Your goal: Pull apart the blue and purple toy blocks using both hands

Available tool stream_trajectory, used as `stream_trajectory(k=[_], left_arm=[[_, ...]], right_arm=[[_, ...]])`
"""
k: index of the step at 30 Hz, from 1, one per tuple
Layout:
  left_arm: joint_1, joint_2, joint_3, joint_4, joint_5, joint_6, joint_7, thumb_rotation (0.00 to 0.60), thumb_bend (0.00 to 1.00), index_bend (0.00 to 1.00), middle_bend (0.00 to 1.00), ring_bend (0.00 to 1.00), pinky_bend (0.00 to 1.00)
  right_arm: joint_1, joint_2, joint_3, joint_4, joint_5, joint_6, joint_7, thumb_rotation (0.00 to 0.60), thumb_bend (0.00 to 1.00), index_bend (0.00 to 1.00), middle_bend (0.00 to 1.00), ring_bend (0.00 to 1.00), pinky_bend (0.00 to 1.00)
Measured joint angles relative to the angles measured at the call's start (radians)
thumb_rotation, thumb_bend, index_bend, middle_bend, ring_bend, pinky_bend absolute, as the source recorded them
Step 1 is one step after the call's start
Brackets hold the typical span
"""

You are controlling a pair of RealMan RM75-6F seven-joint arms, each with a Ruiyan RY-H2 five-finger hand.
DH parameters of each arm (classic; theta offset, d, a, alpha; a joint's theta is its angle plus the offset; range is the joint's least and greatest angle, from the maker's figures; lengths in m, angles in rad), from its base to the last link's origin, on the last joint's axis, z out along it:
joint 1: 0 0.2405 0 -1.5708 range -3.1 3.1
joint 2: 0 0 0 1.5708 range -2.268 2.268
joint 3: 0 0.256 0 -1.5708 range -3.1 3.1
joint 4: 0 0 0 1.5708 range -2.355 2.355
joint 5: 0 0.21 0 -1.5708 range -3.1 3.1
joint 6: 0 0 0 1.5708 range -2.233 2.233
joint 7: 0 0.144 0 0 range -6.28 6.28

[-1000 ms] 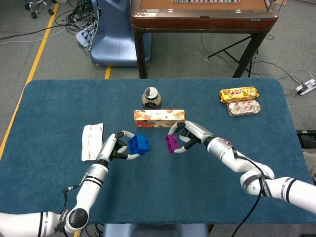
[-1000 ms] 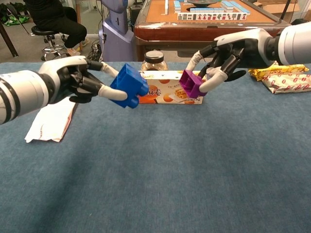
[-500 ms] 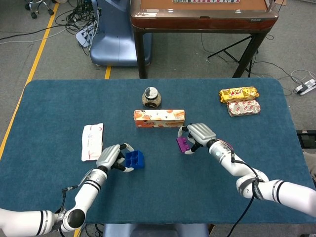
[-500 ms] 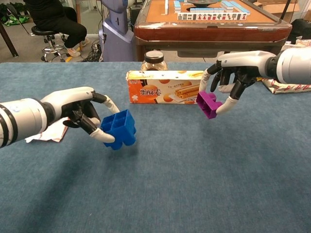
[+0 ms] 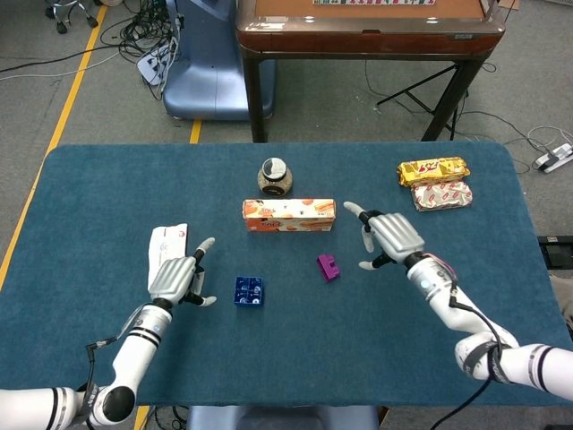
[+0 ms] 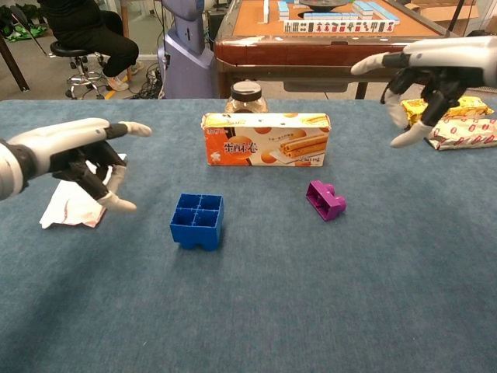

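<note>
The blue block (image 5: 248, 291) (image 6: 198, 221) lies on the table (image 5: 295, 376) with its hollow side up. The purple block (image 5: 328, 266) (image 6: 325, 200) lies apart from it, to its right, in front of the biscuit box. My left hand (image 5: 177, 277) (image 6: 78, 155) hovers left of the blue block with fingers spread, holding nothing. My right hand (image 5: 391, 236) (image 6: 425, 74) is raised to the right of the purple block, fingers also spread and empty. Neither hand touches a block.
An orange biscuit box (image 5: 289, 214) (image 6: 266, 139) lies behind the blocks, with a round jar (image 5: 275, 176) behind it. A white packet (image 5: 167, 255) lies under and beside my left hand. Two snack packs (image 5: 435, 183) sit at the far right.
Both hands have let go of their blocks and drawn outward, opening their fingers. The blue and purple blocks now rest on the table, apart from each other.
</note>
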Motion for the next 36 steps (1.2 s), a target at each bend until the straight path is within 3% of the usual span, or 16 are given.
stream_trajectory(k=[3,7,9,12,18,27,36], left_arm=[[0.038,0.038,0.023,0.002,0.069,0.045,-0.01,0.6,0.0,0.0,0.31,0.45,0.73],[0.101,0.121,0.06,0.01,0.162,0.108,-0.03,0.6,0.0,0.01,0.22,0.34,0.6],[0.131,0.158,0.078,0.024,0.213,0.147,-0.037,0.6,0.0,0.09,0.2,0.31,0.55],[0.177,0.192,0.099,0.051,0.291,0.207,-0.056,0.6,0.0,0.18,0.2,0.3,0.53],[0.272,0.264,0.143,0.125,0.411,0.289,-0.1,0.6,0.0,0.23,0.21,0.3,0.5],[0.372,0.272,0.181,0.267,0.487,0.331,-0.158,0.6,0.0,0.28,0.24,0.3,0.49],[0.448,0.285,0.187,0.31,0.516,0.352,-0.191,0.6,0.0,0.29,0.25,0.3,0.49]], right_arm=[[-0.054,0.046,-0.025,-0.015,-0.047,0.064,-0.012,0.6,0.0,0.0,0.28,0.4,0.53],[-0.134,0.11,-0.063,-0.028,-0.091,0.143,-0.021,0.6,0.0,0.0,0.2,0.26,0.43],[-0.167,0.123,-0.074,-0.03,-0.105,0.175,-0.01,0.6,0.0,0.0,0.17,0.22,0.39],[-0.22,0.134,-0.092,-0.018,-0.134,0.224,0.028,0.6,0.0,0.0,0.17,0.21,0.35],[-0.315,0.136,-0.12,0.04,-0.19,0.317,0.105,0.6,0.0,0.01,0.17,0.21,0.35],[-0.455,0.158,-0.15,0.096,-0.246,0.441,0.227,0.6,0.0,0.06,0.18,0.21,0.35],[-0.552,0.191,-0.159,0.095,-0.273,0.525,0.26,0.6,0.0,0.08,0.19,0.21,0.35]])
